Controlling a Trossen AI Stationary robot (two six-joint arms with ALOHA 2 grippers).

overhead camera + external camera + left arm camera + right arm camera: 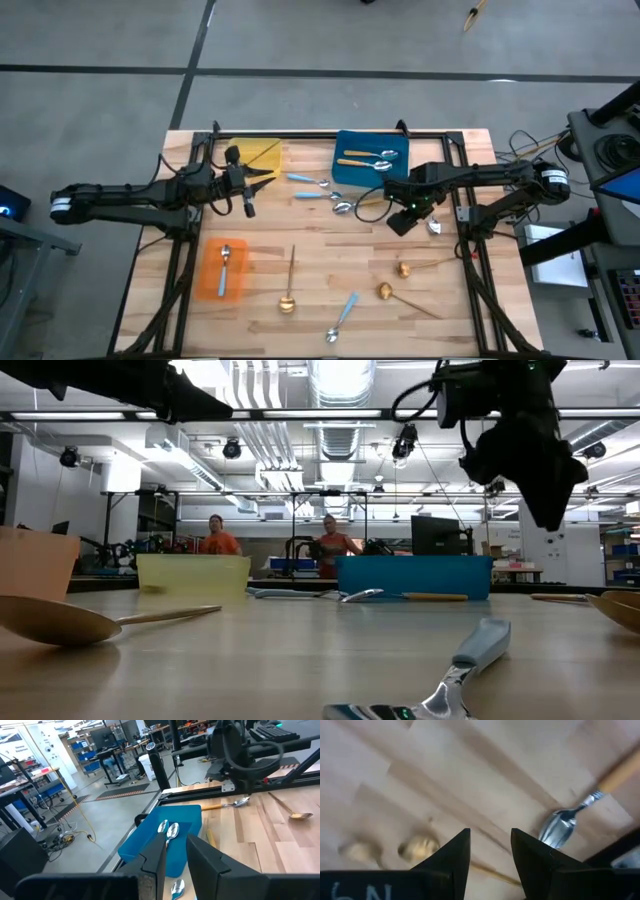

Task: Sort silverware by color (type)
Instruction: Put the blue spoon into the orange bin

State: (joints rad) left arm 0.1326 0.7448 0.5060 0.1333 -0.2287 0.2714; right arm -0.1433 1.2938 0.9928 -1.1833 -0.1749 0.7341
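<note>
Spoons lie scattered flat on the wooden table. My right gripper hangs open above the table, pointing down, holding nothing. An orange-handled spoon lies on the wood just beside it, toward the right edge. Gold spoons lie nearer the front. My left gripper hovers level and open by the yellow tray, with nothing between its fingers. Two blue-handled spoons lie between the arms. Two spoons rest in the blue tray.
An orange tray at the front left holds a blue-handled spoon. A gold spoon and a blue-handled spoon lie near the front edge. Black frame rails border the table. People stand in the room behind.
</note>
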